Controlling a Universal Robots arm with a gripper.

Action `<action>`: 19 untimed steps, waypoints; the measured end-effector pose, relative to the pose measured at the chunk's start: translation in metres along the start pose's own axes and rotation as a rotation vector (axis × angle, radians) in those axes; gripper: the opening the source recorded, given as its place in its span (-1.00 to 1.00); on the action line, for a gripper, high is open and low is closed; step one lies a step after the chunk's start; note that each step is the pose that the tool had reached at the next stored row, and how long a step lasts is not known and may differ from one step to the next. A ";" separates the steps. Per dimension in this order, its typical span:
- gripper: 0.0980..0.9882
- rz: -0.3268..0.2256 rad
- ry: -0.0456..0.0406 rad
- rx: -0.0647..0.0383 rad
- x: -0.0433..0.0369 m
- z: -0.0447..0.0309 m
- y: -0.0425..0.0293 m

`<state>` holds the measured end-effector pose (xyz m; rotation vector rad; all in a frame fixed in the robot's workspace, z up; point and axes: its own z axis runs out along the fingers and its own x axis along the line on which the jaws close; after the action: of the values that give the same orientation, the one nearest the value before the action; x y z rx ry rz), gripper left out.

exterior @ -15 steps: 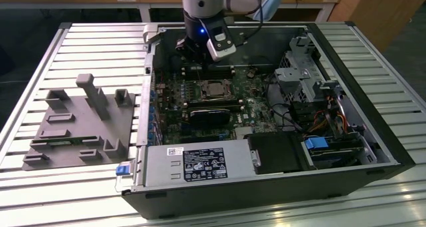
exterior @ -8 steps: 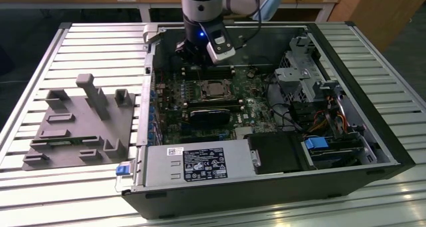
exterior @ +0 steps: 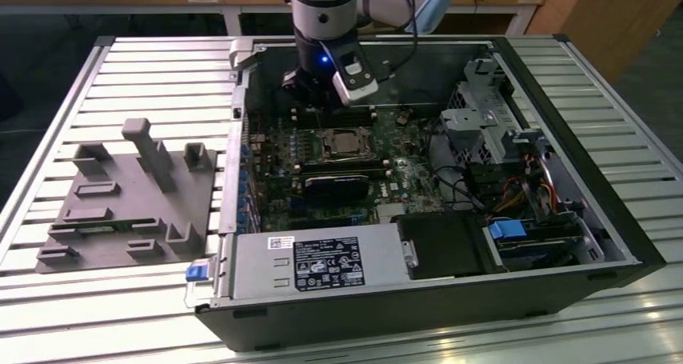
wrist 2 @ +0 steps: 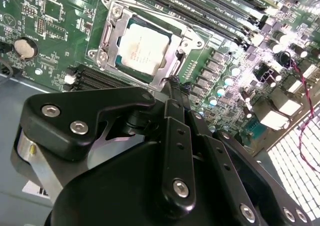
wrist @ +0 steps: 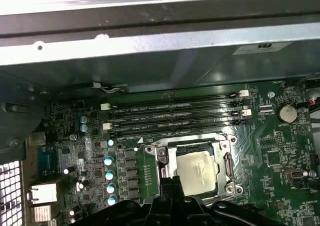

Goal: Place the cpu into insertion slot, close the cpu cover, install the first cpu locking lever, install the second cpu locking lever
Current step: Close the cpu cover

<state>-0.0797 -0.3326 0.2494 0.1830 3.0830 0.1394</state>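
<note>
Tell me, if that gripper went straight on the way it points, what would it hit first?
Probably the cpu cover, beside the cpu; the gripper points at its rim, though depth is unclear.

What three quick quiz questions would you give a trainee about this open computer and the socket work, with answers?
1. True or false: the cpu lies in the insertion slot.
2. The cpu cover is: A) lying down flat around the cpu; B) standing upright; C) tilted halfway open.
3. In the exterior view, on which side of the computer case is the grey fixture plate?
Key: 1 true; 2 A; 3 the exterior view's left.
</note>
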 end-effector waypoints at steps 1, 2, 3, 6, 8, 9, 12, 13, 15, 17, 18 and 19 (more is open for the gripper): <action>-0.98 0.000 -0.0002 0.003 -0.0002 0.0009 -0.0001; -0.98 0.000 -0.0004 0.005 -0.0004 0.0019 -0.0001; -0.98 0.000 -0.0008 0.008 -0.0005 0.0031 -0.0002; -0.98 -0.001 -0.0014 0.013 -0.0009 0.0073 -0.0005; -0.98 -0.001 -0.0016 0.016 -0.0016 0.0095 -0.0006; -0.98 -0.001 -0.0018 0.017 -0.0020 0.0106 -0.0005; -0.98 -0.001 -0.0019 0.019 -0.0035 0.0134 -0.0003; -0.98 -0.001 -0.0018 0.020 -0.0042 0.0142 -0.0002; -0.98 -0.001 -0.0017 0.022 -0.0056 0.0160 0.0000; -0.98 -0.001 -0.0019 0.023 -0.0056 0.0187 -0.0001; -0.98 -0.001 -0.0019 0.024 -0.0056 0.0204 -0.0001; -0.98 -0.001 -0.0019 0.024 -0.0055 0.0219 -0.0002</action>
<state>-0.0731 -0.3316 0.2278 0.1819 3.0840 0.1018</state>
